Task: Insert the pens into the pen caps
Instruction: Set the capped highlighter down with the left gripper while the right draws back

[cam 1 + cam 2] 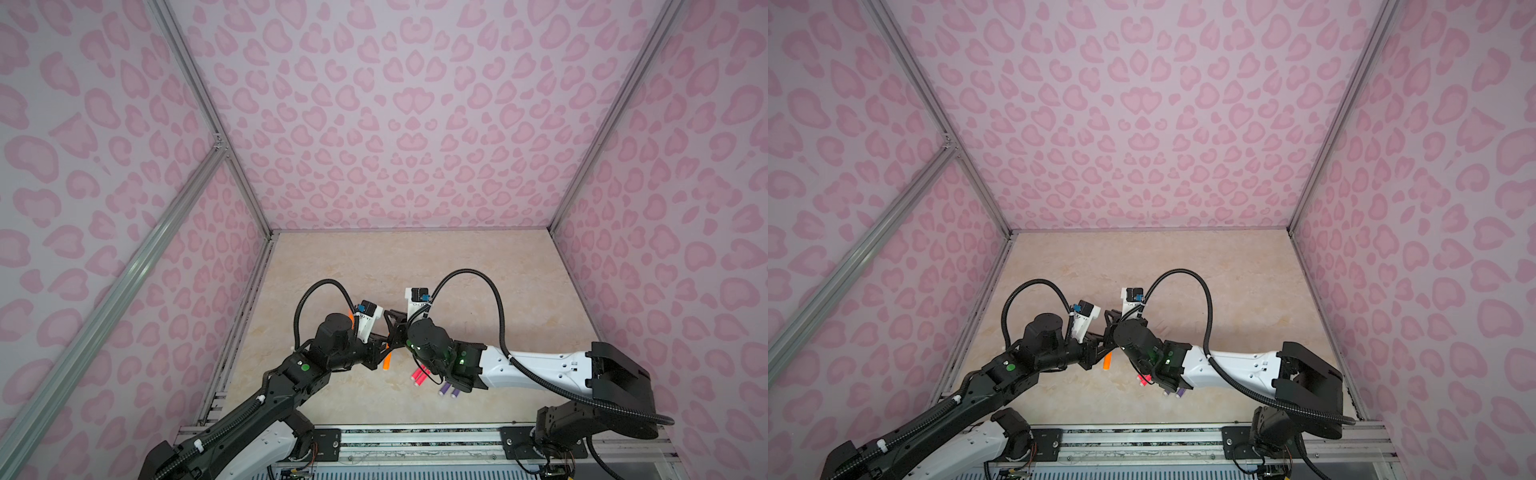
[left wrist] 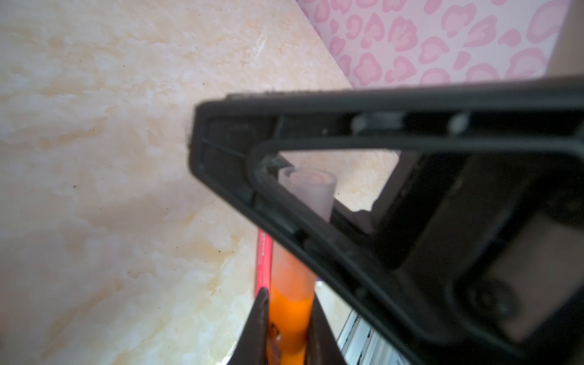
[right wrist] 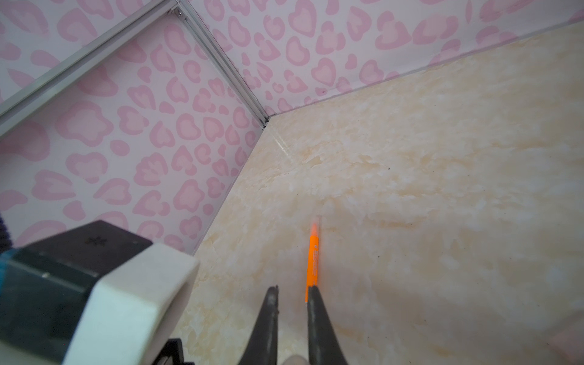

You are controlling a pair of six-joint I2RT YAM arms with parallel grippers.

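My left gripper (image 2: 289, 297) is shut on an orange pen (image 2: 289, 319), which also shows in both top views (image 1: 387, 362) (image 1: 1108, 361). The pen's front end sits inside a clear pen cap (image 2: 311, 189). My right gripper (image 3: 293, 290) meets the left one at mid-table and is shut on that cap, a pale stub (image 3: 295, 360) low between its fingers. A second orange pen (image 3: 313, 259) lies on the table beyond, with a clear cap on its tip. Two pink-red pens (image 1: 419, 376) and two purple pens (image 1: 449, 390) lie under the right arm.
The beige marbled table (image 1: 478, 282) is boxed in by pink patterned walls on three sides. An aluminium rail (image 1: 415, 440) with the arm bases runs along the near edge. One pink-red pen (image 2: 264, 262) lies just past the held pen.
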